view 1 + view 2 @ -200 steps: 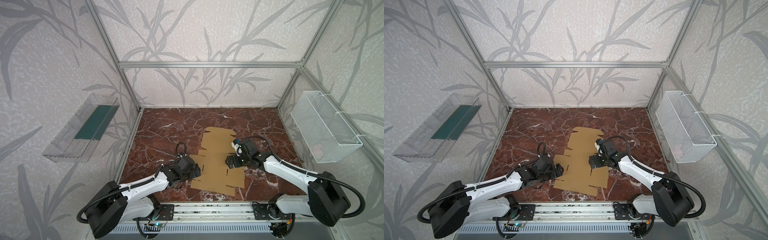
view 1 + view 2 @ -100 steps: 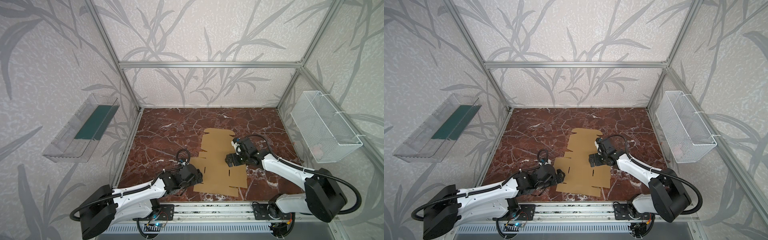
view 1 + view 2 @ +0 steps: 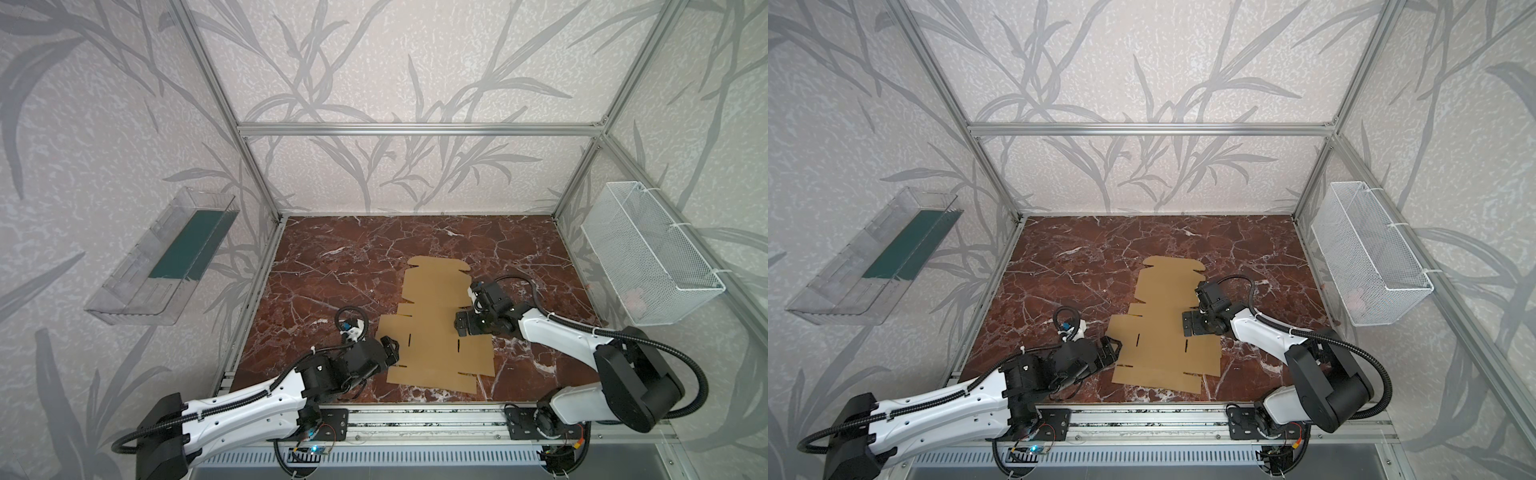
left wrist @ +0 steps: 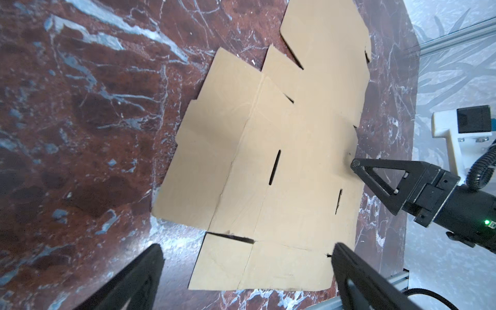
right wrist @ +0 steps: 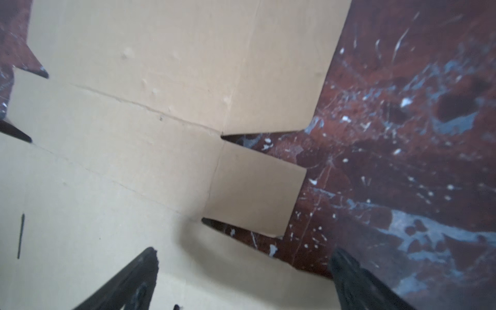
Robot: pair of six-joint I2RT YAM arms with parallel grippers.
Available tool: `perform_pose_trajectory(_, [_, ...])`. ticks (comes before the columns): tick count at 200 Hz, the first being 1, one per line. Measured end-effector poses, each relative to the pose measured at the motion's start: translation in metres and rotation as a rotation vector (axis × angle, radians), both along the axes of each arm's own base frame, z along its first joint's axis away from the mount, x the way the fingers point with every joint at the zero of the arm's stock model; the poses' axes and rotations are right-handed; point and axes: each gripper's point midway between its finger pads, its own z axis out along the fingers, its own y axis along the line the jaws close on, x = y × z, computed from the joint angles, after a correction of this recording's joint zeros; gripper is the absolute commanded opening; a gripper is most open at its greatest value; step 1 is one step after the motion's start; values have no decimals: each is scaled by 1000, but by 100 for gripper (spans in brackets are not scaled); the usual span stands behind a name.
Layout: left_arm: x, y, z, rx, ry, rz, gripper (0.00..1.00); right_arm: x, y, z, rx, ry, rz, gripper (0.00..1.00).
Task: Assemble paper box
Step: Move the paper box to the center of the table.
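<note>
Since a second ago, the left arm has lifted its gripper and stretched out. This has brought the left gripper (image 3: 392, 348) along the box's left edge toward its near-left corner. The right gripper (image 3: 461, 326) has barely shifted.

The box (image 3: 436, 332) is an unfolded die-cut sheet. It lies flat on the table (image 3: 332, 270), with its slits and flaps showing in both top views.

Left gripper: jaws spread wide, holding nothing. In the left wrist view its fingers (image 4: 150, 268) straddle the box's near corner flap. It is not touching the box.

Right gripper: jaws spread wide, holding nothing. It sits at the box's right edge, by the small side flap. In the right wrist view, one finger (image 5: 139, 268) is over the box and the other is over bare table.
</note>
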Motion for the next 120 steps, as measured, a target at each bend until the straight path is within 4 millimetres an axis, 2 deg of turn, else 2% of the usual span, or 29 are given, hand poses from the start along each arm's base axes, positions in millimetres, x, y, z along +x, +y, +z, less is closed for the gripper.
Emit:
perform_pose_trajectory(102, [-16,-6,2,-14,-2,-29,98,-10,31,0,106,-10,50,97])
perform_pose_trajectory(120, [-18,-8,2,-16,-1,-36,98,-16,43,2,130,-7,76,97])
